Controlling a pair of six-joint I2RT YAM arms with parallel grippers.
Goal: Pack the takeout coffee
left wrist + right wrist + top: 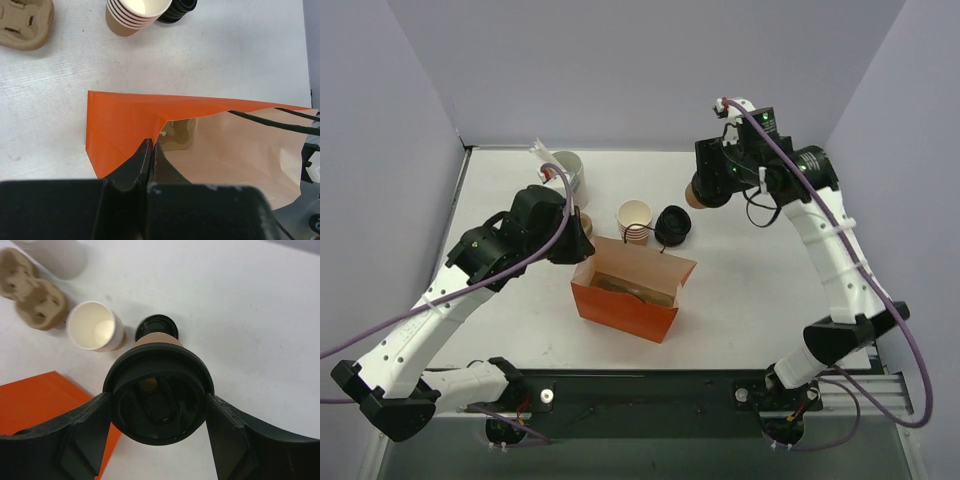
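Left fingers [141,162] pressed together on the rim of the orange paper bag [125,120], pinching one wall, apparently to hold the mouth open and steady the bag on the tabletop [225,60]. Right fingers [86,432] clamp the takeout coffee [158,390] by its sides, lid toward the wrist camera, held above the tabletop near the stack of lidless cups [95,332] and the loose black lids [156,326]. Judged: transfer stage, cup apart from the bag and not yet over its opening
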